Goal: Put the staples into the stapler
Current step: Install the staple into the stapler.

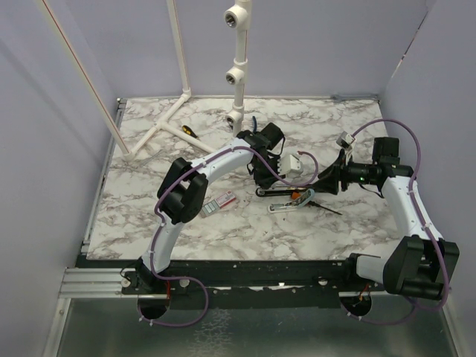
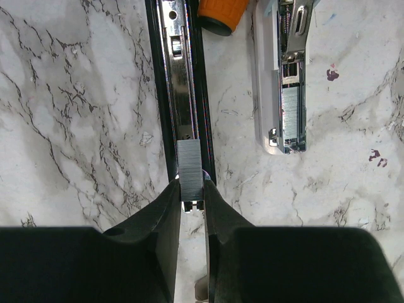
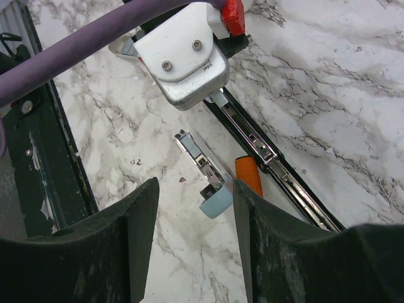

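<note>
The black stapler (image 2: 184,76) lies open on the marble table, its metal channel facing up. My left gripper (image 2: 191,192) is shut on a short grey strip of staples (image 2: 189,167), held over the near end of that channel. From above, the left gripper (image 1: 268,178) stands at the stapler (image 1: 281,192). The white and red staples box (image 1: 221,201) lies to its left. My right gripper (image 3: 196,186) hangs open and empty above the table, to the right of the stapler (image 3: 278,170), and appears again from above (image 1: 325,183).
A smaller, pale teal and white open stapler lies beside the black stapler, with an orange-handled screwdriver (image 3: 250,177) between them. White pipes (image 1: 160,126) and a yellow-handled tool (image 1: 190,130) sit at the back left. Purple walls close in the table.
</note>
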`<state>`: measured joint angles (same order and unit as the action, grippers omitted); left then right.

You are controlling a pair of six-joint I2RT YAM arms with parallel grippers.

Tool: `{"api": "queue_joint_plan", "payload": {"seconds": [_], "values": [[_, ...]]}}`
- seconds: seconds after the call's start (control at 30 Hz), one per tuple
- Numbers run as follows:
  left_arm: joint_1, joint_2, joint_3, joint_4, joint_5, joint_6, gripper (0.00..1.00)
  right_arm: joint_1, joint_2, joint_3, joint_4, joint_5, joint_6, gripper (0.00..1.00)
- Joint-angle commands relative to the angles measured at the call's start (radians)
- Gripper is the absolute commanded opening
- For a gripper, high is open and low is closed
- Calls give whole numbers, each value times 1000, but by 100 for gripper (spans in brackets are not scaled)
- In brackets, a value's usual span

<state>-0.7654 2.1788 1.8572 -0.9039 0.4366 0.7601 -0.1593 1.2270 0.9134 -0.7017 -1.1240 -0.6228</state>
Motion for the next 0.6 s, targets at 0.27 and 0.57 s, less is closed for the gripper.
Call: {"api": "queue_joint_plan", "payload": {"seconds": [0.27,0.57], "values": [[-8,37,43,-25,-18,-2,20,-11,9,30,-30,-31,-20,55],[-11,42,45,-27,-19,-4,20,-11,12,31,-36,-34,-23,55]]}}
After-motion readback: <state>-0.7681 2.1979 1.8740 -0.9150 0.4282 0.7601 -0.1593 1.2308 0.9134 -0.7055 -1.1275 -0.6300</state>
